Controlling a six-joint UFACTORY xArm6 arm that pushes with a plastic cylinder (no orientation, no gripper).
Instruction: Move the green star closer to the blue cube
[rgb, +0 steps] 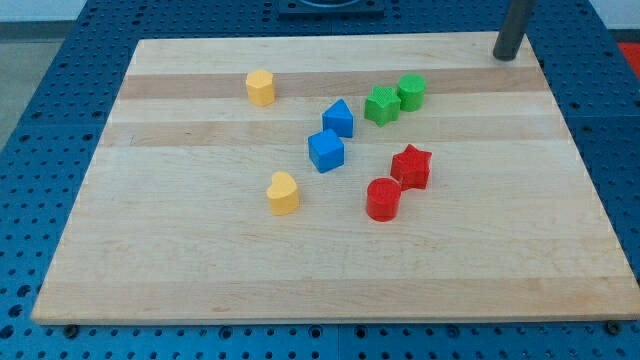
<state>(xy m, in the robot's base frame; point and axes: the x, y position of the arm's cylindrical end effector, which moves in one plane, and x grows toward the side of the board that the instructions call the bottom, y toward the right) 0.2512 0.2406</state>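
The green star (381, 104) lies on the wooden board right of centre, touching a green cylinder (412, 92) on its right. The blue cube (326, 151) sits near the board's centre, below and left of the star. A second blue block (339, 118), wedge-like, lies between them, just left of the star. My tip (507, 56) stands at the board's top right corner, far to the right of and above the green star, touching no block.
A red star (412, 166) and a red cylinder (383, 199) lie below the green blocks. A yellow block (261, 87) is at upper left, a yellow heart-like block (283, 193) at lower left of centre. Blue pegboard (40, 120) surrounds the board.
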